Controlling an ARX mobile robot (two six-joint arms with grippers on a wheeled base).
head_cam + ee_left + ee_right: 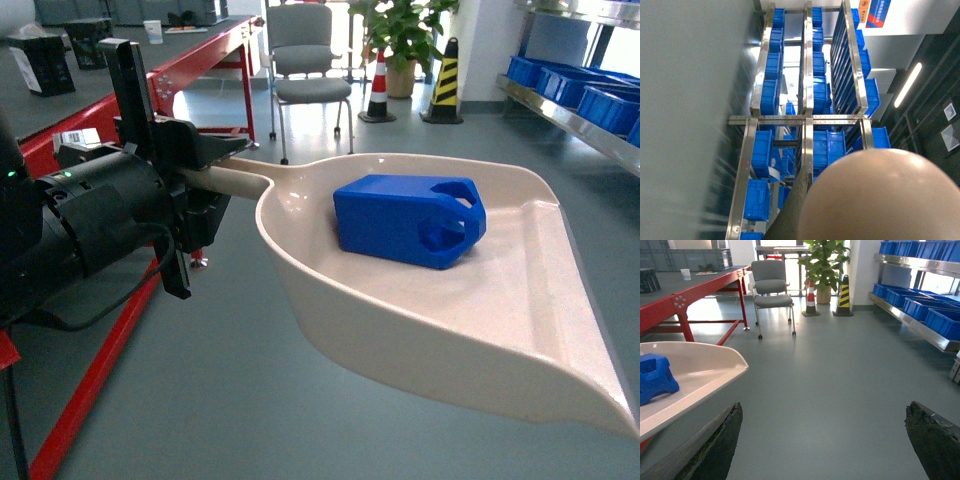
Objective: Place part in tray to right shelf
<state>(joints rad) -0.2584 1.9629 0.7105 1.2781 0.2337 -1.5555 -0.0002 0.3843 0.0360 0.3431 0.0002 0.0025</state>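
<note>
A: The left gripper (185, 195) is clamped on the tray (520, 330) handle; the part (408, 220) lies loose in the scoop. The right gripper (822, 440) hangs wide apart, empty.

B: Any tilt could slide it off the lip.

A: Farther on, chair (305, 65) and cones (378, 88) stand left of the right shelf (570, 115).

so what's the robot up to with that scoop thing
The left claw grips the long handle of a cream plastic dustpan-shaped tray, holding it in the air above the grey floor. A small bright-blue plastic block lies inside the tray. The stainless-steel shelf with large blue crates stands off to the right, not yet reached. The right claw is open and empty, low beside the tray.
</note>
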